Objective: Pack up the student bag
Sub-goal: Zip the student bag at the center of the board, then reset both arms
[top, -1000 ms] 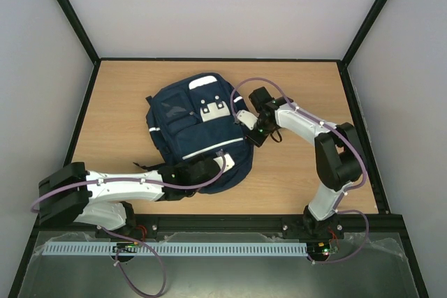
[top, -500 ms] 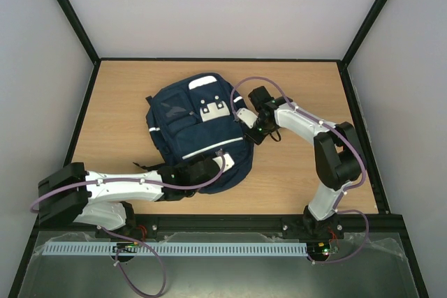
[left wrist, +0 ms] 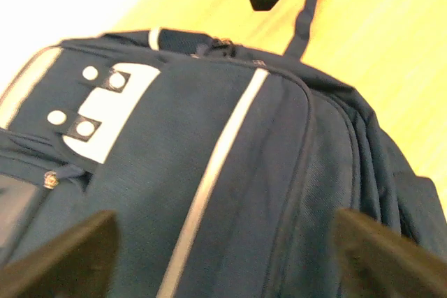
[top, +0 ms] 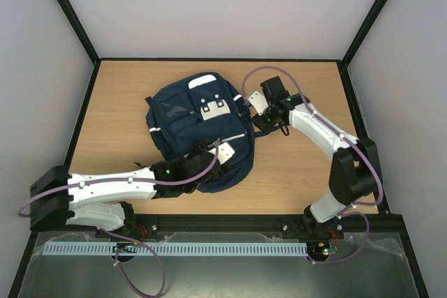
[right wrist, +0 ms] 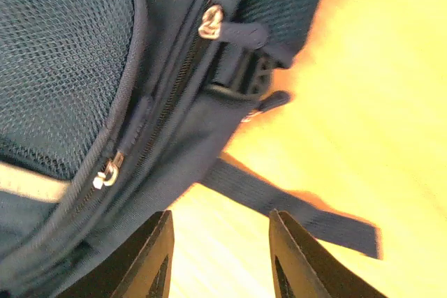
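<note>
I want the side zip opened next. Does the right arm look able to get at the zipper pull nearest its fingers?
Probably yes: the right gripper stands open just off the student bag, and that zipper pull lies uncovered close by.

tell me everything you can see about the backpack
The student bag is a navy-blue fabric backpack lying front-up on the table. It has a white patch with round snaps, white reflective strips, a mesh panel, metal zipper pulls and a loose strap trailing on the table. The left end effector hangs open over its near end, the right end effector open beside its right side; neither visibly grips it.
</note>
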### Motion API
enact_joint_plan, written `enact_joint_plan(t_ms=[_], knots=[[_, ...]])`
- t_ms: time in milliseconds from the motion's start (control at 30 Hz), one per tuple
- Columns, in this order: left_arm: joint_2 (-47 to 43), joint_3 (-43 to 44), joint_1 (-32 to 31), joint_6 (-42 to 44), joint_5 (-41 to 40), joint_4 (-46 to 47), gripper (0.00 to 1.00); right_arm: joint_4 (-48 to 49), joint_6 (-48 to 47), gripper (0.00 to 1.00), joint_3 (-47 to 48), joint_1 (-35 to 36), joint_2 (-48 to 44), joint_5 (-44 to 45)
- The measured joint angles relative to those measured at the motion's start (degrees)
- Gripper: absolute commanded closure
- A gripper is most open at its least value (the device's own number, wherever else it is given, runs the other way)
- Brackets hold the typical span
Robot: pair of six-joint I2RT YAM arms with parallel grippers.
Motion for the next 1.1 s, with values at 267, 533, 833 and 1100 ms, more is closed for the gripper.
enact_joint_plan(t_ms=[267,533,833,1100], knots=[[-5.7,8.2,6.3,-6.0,-4.7,-7.1,0.01,1.0,4.0,0.01,0.1,-1.2,-11.8,3.0],[-7.9,13.2,22.3,-14.3,-8.2,-15.3,0.01,6.6,12.7,0.01,-1.8,-2.5,-21.9,0.9],[-21.5,0.3,28.3,-18.4,-5.7,-13.6,0.01,22.2,26.4,0.01,-24.7,-14.0,-40.3,-9.2],[-24.0,-1.0,30.1,-18.9,-6.8,-10.5,0.01,25.0,33.2,0.01,-31.1,-15.1,-43.1,-5.3]])
